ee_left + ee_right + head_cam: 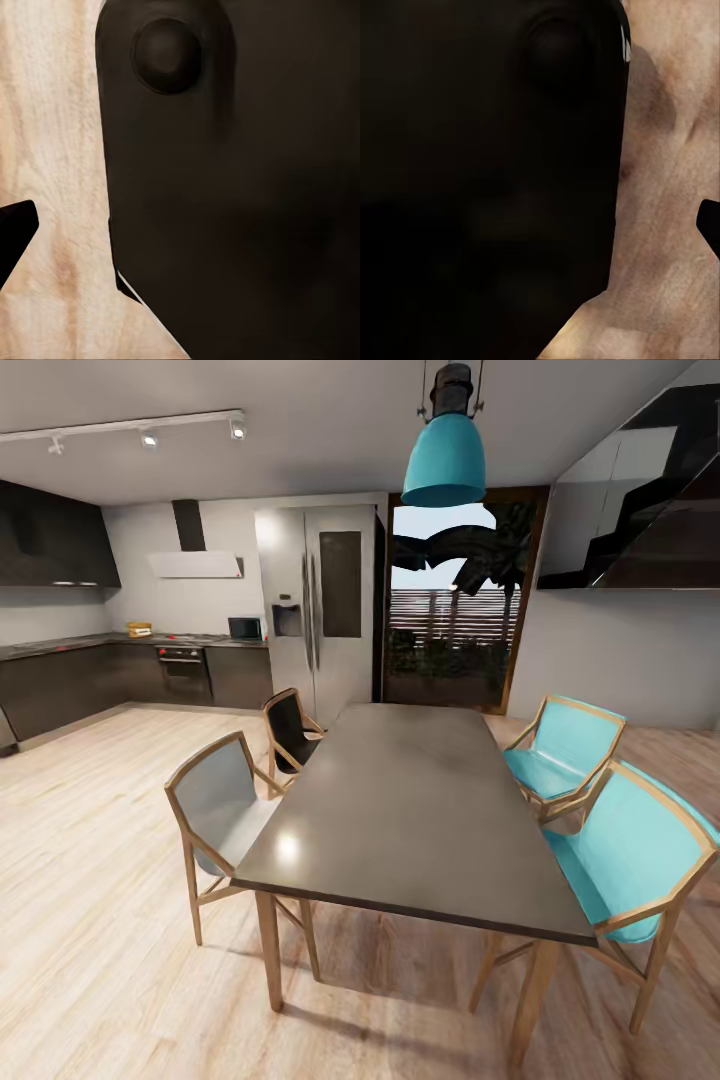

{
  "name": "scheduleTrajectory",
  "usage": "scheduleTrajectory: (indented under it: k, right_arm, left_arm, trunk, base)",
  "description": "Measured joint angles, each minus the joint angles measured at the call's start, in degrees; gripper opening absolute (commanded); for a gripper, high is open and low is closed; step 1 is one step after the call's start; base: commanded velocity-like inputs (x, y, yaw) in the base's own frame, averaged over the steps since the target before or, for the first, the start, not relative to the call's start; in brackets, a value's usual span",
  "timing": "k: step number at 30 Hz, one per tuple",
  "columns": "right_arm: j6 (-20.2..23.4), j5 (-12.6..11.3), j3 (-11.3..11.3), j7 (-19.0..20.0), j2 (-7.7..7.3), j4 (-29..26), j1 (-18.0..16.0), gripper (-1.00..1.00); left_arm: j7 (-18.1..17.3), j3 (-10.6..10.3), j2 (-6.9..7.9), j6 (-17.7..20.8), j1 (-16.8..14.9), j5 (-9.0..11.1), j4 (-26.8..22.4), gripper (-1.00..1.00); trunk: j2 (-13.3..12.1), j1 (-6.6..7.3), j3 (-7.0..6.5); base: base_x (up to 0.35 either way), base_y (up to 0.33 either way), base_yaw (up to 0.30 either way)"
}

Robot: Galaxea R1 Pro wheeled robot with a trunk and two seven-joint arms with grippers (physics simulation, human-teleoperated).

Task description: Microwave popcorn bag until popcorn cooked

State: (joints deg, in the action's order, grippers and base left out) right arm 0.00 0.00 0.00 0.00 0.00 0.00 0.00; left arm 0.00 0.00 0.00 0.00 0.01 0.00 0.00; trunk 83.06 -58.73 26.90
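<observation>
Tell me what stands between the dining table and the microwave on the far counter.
In the head view, two chairs, grey and dark, flank the dining table; beyond them bare wood floor runs to the cabinets under the countertop carrying the microwave.

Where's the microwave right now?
In the head view the microwave sits far off at left on the countertop, between the built-in oven and the steel fridge.

Bright daylight enters through the glass door [455,605], glare spots the dining table [410,810]; wrist views dark, blurry.
</observation>
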Motion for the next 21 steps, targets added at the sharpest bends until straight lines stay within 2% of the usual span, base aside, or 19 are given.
scheduleTrajectory:
  k: [5,13,16,21]
  right_arm:
    - [-0.1,0.6,0.7,-0.1,-0.09,0.1,-0.1,1.0]
    - [-0.2,2.6,2.0,-0.1,0.01,0.1,-0.1,1.0]
    - [-0.2,2.7,2.0,-0.1,0.06,0.1,-0.1,1.0]
    - [-0.2,2.7,2.1,-0.1,0.08,0.1,-0.1,1.0]
  left_arm:
    - [-0.3,0.5,-1.18,0.2,-0.1,0.6,0.3,1.0]
    - [-0.2,0.7,-1.14,-2.0,0.1,2.9,-2.3,1.0]
    - [-0.2,0.7,-1.13,-2.0,0.1,3.7,-2.8,1.0]
    - [-0.2,0.7,-1.13,-2.0,0.1,3.7,-2.8,1.0]
  trunk:
    - [0.0,0.0,0.0]
    - [0.0,0.0,-0.01]
    - [0.0,0.0,-0.01]
    - [0.0,0.0,-0.01]
  base:
    - [0.0,0.0,0.0]
    - [0.0,0.0,0.001]
    - [0.0,0.0,0.165]
    - [0.0,0.0,0.257]
